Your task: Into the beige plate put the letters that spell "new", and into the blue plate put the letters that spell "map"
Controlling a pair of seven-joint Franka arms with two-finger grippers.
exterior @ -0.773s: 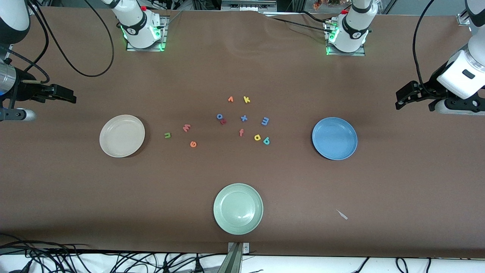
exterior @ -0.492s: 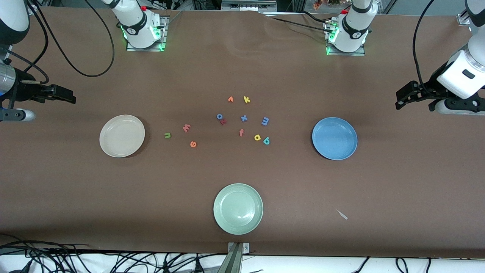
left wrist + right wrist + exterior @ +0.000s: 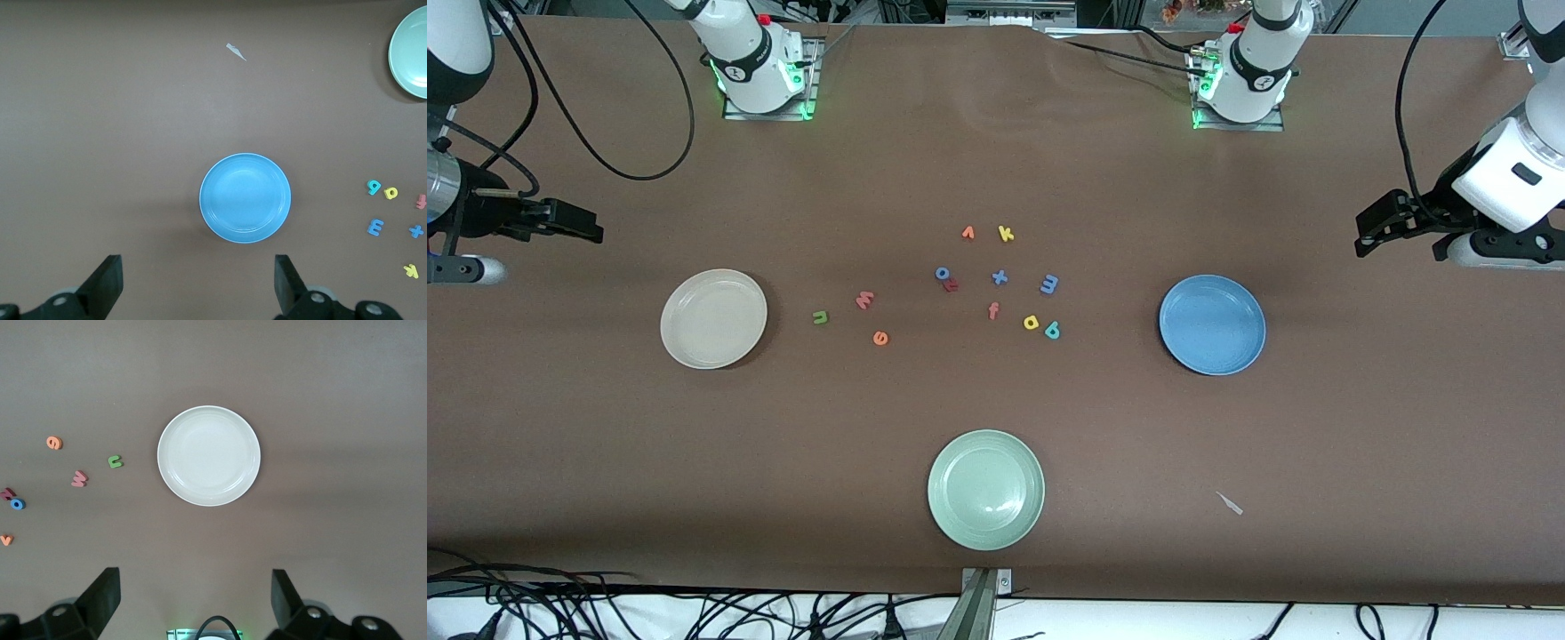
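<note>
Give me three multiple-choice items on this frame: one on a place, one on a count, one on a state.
1. Where does the green n lie?
A. in the beige plate
B. on the table, between the beige plate and the pinkish-red w
C. in the pale green plate

2. How many plates are on the table?
A. two
B. three
C. four

3. How are the grippers?
A. both open and empty
B. left shut on a letter
C. right shut on a plate

Key: 1 B, the n sits on bare cloth beside the beige plate. 2 B, beige, blue plate and pale green plate. 3 A, left gripper and right gripper hold nothing.
</note>
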